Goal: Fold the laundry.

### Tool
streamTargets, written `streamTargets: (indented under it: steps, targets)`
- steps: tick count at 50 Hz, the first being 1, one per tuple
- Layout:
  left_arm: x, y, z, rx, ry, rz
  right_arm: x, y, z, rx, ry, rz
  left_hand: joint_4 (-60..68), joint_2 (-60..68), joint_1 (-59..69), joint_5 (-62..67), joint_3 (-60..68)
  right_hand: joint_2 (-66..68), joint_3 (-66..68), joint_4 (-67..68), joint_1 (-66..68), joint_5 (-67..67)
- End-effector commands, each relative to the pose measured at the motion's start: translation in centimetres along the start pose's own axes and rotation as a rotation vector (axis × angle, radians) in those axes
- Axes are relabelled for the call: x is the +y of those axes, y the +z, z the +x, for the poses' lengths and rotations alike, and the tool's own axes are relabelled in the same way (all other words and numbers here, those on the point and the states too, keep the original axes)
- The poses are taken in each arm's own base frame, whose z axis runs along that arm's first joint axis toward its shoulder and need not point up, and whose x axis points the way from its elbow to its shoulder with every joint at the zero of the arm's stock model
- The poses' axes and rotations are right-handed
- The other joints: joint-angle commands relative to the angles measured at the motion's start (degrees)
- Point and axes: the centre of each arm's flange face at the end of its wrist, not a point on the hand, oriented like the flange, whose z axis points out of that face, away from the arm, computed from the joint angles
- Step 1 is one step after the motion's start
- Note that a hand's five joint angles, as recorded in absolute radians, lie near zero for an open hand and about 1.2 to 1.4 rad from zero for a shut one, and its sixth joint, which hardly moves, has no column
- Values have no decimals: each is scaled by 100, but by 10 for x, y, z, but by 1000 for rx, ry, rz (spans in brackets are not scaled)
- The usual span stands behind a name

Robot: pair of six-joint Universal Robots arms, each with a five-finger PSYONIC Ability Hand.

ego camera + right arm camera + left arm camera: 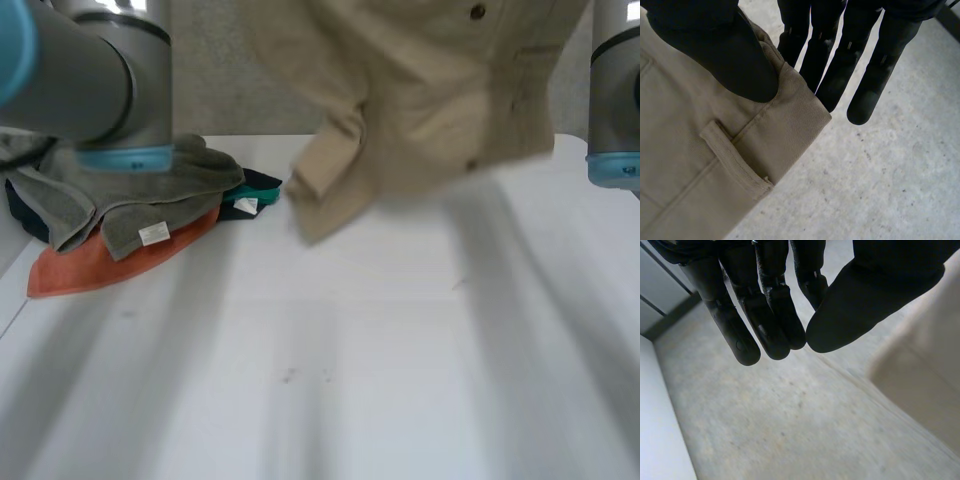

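Between thumb and fingers (pixel 840 75) in its wrist view, the right hand (pixel 725 55) pinches the waistband of the beige trousers (pixel 685 180); the left hand (pixel 880 290) has straight fingers, holding nothing.

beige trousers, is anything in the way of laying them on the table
Nothing visible: the table below the beige trousers is bare; the pile of towels lies off to the side by the left arm.

the beige garment (pixel 705 170) is matt woven twill cloth with stitched seams. on the table (pixel 400 380), whose white top is smooth with a faint sheen, the grey towel (pixel 130 195) is nubby terry and the orange cloth (pixel 85 268) soft and matt. the right hand (pixel 725 55) and the left hand (pixel 775 315) look like smooth matt black plastic. the floor (pixel 890 190) is rough and speckled.
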Motion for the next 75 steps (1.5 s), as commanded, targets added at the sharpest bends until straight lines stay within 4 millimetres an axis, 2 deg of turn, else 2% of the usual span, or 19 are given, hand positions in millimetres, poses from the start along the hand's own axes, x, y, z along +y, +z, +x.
streamTargets:
  steps: [1, 4, 8, 14, 15, 16, 18, 24, 32, 43, 46, 47, 50, 51, 54, 58, 63, 70, 75]
  targets:
    - [2, -31, 12, 86, -33, -101, 5, -27, -19, -140, 8, -163, 1118, 1132, 1321, 1153, 1165, 1284, 1181, 1136, 1843, 1136]
    - [12, -50, 23, 131, -36, -161, 20, -37, -26, -179, 0, -230, 1118, 1132, 1321, 1153, 1165, 1284, 1181, 1136, 1843, 1136]
    - [37, -97, 44, 235, -34, -302, 58, -62, -41, -240, -13, -357, 1118, 1132, 1321, 1153, 1165, 1284, 1181, 1136, 1843, 1136]
    - [75, -168, 75, 381, -41, -518, 69, -87, -54, -308, -26, -425, 1118, 1132, 1321, 1153, 1165, 1284, 1181, 1136, 1843, 1136]
    - [77, -177, 78, 398, -54, -547, 68, -89, -56, -319, -28, -427, -12, 1, 191, 23, 35, 1284, 1181, 1136, 1843, 1136]
    - [80, -193, 83, 417, -82, -605, 64, -93, -60, -348, -34, -425, -3521, -3507, -3317, -3486, -3474, 1284, 1181, 1136, 1843, 1136]
    - [82, -205, 86, 422, -120, -669, 59, -96, -63, -380, -43, -429, -5852, -5838, -5648, -5817, -5805, 1284, 1181, 1136, 1843, 1136]
    - [78, -233, 82, 326, -346, -913, 9, -99, -60, -445, -14, -370, -5844, -5830, -5640, -5809, -5797, 1284, 1181, 1136, 1843, 1136]
    - [70, -253, 84, 259, -565, -1098, -33, -110, -63, -492, 21, -331, -5743, -5729, -5539, -5708, -5696, 1284, 1181, 1136, 1843, 1136]
    - [87, -265, 104, 266, -575, -1136, -91, -130, -53, -541, 77, -281, -5592, -5578, -5388, -5557, -5545, 1284, 1181, 1136, 1843, 1136]
    - [97, -274, 111, 272, -566, -1162, -102, -131, -47, -530, 96, -269, -4737, -4724, -4534, -4702, -4690, 1284, 1181, 1136, 1843, 1136]
    - [100, -277, 111, 267, -561, -1175, -106, -131, -44, -519, 100, -260, -3585, -3571, -3381, -3550, -3538, 1284, 1181, 1136, 1843, 1136]
    - [102, -277, 108, 253, -555, -1181, -107, -129, -39, -503, 91, -259, -708, -694, -504, -673, -661, 1284, 1181, 1136, 1843, 1136]
    - [101, -279, 106, 246, -548, -1186, -106, -129, -38, -502, 84, -264, 1035, 1049, 1239, 1070, 1082, 1284, 1181, 1136, 1843, 1136]
    - [92, -265, 94, 214, -540, -1148, -102, -130, -38, -503, 72, -280, 1118, 1132, 1321, 1153, 1165, 1284, 1181, 1136, 1843, 1136]
    - [62, -220, 55, 137, -564, -1024, -72, -119, -24, -458, -11, -346, 1118, 1132, 1321, 1153, 1165, 1284, 1181, 1136, 1843, 1136]
    - [-7, -168, 6, 137, -570, -803, -42, -112, -8, -424, -97, -431, 1118, 1132, 1321, 1153, 1165, 1284, 1181, 1136, 1843, 1136]
    - [-76, -128, -40, 219, -352, -553, -59, -108, 8, -412, -127, -423, 1118, 1132, 1321, 1153, 1165, 1284, 1181, 1136, 1843, 1136]
    - [-92, -121, -51, 241, -262, -525, -80, -112, 26, -428, -180, -429, 1118, 1132, 1321, 1153, 1165, 1284, 1181, 1136, 1843, 1136]
